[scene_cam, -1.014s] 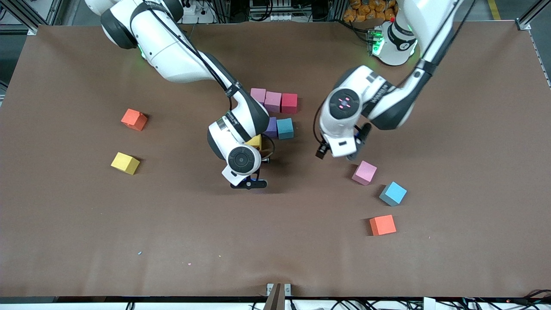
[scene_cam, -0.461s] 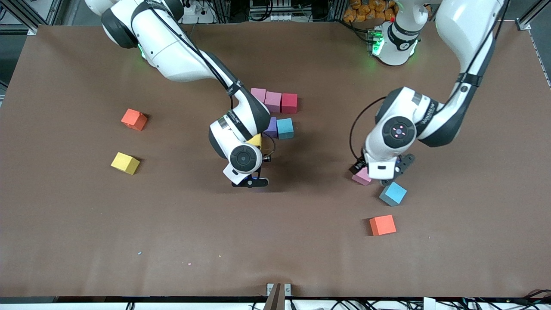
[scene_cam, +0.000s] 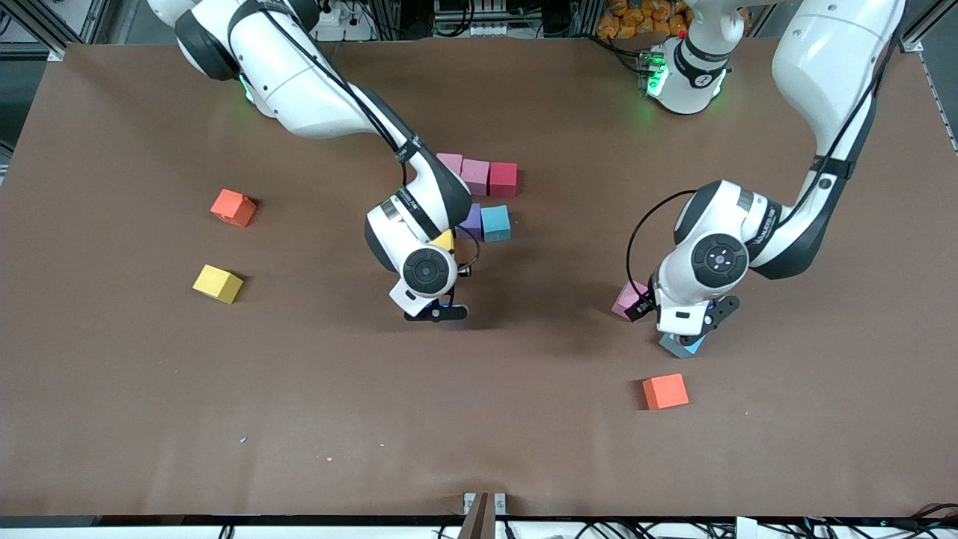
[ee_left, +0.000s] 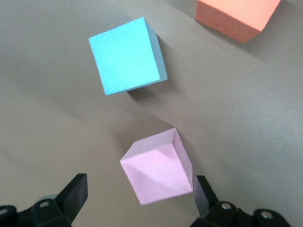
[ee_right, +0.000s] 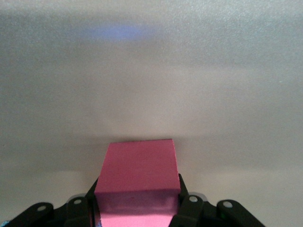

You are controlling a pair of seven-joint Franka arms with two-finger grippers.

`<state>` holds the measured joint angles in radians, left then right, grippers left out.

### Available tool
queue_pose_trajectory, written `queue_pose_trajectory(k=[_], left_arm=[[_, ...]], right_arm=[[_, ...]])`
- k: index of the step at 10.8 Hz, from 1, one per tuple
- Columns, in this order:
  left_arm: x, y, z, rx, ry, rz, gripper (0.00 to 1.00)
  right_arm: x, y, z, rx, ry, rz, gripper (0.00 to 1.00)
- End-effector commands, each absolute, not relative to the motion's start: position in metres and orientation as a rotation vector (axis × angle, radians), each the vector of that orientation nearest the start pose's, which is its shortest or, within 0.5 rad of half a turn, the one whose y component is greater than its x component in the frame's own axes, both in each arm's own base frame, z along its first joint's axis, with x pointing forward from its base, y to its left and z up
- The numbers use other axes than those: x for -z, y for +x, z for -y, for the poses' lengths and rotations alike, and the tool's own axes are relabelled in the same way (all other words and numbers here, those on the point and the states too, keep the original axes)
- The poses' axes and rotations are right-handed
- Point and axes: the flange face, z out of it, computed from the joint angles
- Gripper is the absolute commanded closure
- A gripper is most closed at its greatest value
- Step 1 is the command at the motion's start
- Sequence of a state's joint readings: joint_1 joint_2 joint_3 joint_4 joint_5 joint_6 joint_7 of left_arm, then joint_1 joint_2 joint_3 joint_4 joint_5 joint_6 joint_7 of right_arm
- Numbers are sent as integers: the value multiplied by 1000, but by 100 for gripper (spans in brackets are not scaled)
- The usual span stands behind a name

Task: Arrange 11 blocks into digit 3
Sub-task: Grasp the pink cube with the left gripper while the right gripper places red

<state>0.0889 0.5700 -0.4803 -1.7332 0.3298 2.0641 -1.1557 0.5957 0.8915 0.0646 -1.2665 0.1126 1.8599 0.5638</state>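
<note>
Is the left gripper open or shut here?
Open. The left gripper hangs over the pink block, fingers spread wide on either side, not touching it.

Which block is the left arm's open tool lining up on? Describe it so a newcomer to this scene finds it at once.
Start at the left tool, low over the table toward the left arm's end. In the left wrist view, a pale pink cube sits between its open fingers, not yet gripped. Its neighbours are a light blue cube and an orange cube; it is the only pink one there.

Left gripper [ee_left: 137, 198] jaws wide apart; right gripper [ee_right: 137, 201] jaws clamped.
</note>
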Motion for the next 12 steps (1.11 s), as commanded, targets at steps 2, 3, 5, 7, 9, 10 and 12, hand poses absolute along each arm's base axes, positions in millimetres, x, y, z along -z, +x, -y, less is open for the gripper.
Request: queue_pose_trajectory(k=[2,3,5,7,9,10,12], left_arm=[[-247,624,195,-157,-2885,973,0],[-245,627,184,-172,-2876,1013,0],[-238,627,179,-216,-2858,1104,0],[-232,624,187,-224,-2809,1196,0],[-225,621,190,-228,-2769,1253,0],[-224,621,190,-229,-2757,1275,0],[-216,618,196,-232,-2746,1298,0]], right_arm=[[-194,558,-436,-532,-3168,38,0],[-197,559,-438,-520,-3164,40,0],[-216,567,-436,-482,-3150,29,0],[-234,579,-426,-449,-3135,16,0],[-259,602,-405,-392,-3113,-38,0],[-268,620,-386,-361,-3103,-70,0],[-288,655,-335,-292,-3088,-37,0]])
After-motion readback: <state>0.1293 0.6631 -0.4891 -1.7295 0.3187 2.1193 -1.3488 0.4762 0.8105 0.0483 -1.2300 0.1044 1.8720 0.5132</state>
